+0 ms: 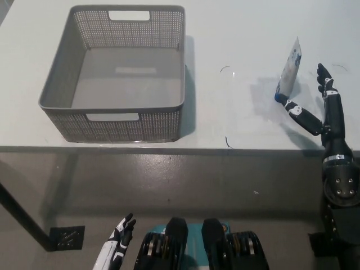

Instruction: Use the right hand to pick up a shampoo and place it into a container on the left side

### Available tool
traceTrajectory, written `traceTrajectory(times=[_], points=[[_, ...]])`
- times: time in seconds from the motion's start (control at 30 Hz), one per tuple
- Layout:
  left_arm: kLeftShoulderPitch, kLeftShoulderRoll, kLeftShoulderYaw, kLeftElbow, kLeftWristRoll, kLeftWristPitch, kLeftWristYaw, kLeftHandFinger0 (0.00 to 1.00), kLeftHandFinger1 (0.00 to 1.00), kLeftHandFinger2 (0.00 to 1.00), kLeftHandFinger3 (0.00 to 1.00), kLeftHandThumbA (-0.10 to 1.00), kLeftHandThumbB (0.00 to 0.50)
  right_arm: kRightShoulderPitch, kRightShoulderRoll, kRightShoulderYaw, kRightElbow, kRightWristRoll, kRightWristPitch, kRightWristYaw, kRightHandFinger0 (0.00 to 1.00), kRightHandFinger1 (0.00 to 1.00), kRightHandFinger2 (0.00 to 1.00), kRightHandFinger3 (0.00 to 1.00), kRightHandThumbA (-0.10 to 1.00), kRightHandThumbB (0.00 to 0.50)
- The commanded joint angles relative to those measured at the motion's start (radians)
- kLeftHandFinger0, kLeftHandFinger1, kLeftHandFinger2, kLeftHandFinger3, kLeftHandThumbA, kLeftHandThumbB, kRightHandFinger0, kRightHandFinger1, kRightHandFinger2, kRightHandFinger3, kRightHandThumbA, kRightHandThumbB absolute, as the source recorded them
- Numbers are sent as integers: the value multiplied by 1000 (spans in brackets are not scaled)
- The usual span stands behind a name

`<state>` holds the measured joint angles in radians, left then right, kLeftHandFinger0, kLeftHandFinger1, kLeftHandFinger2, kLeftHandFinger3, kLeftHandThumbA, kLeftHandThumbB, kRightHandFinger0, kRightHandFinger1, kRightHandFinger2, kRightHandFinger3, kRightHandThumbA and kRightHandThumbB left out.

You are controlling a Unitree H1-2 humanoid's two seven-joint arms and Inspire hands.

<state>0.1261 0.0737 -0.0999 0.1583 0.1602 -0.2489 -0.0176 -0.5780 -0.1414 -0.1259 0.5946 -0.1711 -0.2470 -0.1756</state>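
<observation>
**Black robot hand spread around the shampoo tube**

The right robot hand (316, 107) reaches over the right end of the white desk (236, 34) with its fingers wide apart and nothing gripped. One finger (298, 115) stretches left toward the blue cap at the foot of the shampoo tube (289, 70), its tip at or just beside that cap; whether it touches cannot be told. The other fingers (326, 90) point up the picture on the tube's right side, near it but apart from it. The tube stands cap-down on the desk, white with blue print, leaning slightly to the right, between these two parts of the hand.

Well apart to the left, a grey perforated plastic basket (62, 90) with cut-out handles sits on the desk, close to the front edge, with nothing inside.

The white left robot hand (119, 239) hangs low at the bottom of the picture, below the desk edge, fingers loosely apart and holding nothing.
</observation>
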Motion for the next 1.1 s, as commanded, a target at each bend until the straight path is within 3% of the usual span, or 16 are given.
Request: traceTrajectory(times=[0.0,0.23,0.37,0.57,0.7,0.9,0.97,1.07], points=[[0,9,4,-29,-3,-34,1,1000,1000,1000,1000,1000,251,-82,-24,-10,20,28,3,-15,1000,1000,1000,1000,1000,389],[1,12,4,-26,-20,-40,-9,1000,1000,1000,1000,1000,234,-146,-42,-10,152,40,-26,-15,1000,1000,1000,1000,977,360],[-6,14,1,-28,-11,-32,-7,1000,1000,1000,1000,1000,264,-187,-55,0,223,31,-23,-29,1000,1000,1000,1000,1000,376],[-8,15,-1,-27,-15,-39,-10,1000,1000,1000,1000,1000,252,-235,-57,-8,323,58,-70,-30,1000,1000,1000,1000,942,399],[-18,18,0,-29,-20,-38,-17,1000,1000,1000,1000,1000,250,-271,-57,-18,396,93,-104,-5,1000,1000,1000,1000,890,377],[-24,20,-4,-26,-20,-35,-20,1000,1000,1000,1000,1000,247,-305,-62,-16,468,104,-122,-5,1000,1000,1000,1000,887,380],[-24,23,-6,-28,-18,-37,-21,1000,1000,1000,1000,1000,238,-319,-64,-6,497,94,-135,-20,1000,1000,1000,1000,912,410],[-30,24,-6,-27,-24,-33,-26,1000,1000,1000,1000,1000,230,-335,-64,8,524,80,-138,-35,1000,1000,1000,1000,920,400]])
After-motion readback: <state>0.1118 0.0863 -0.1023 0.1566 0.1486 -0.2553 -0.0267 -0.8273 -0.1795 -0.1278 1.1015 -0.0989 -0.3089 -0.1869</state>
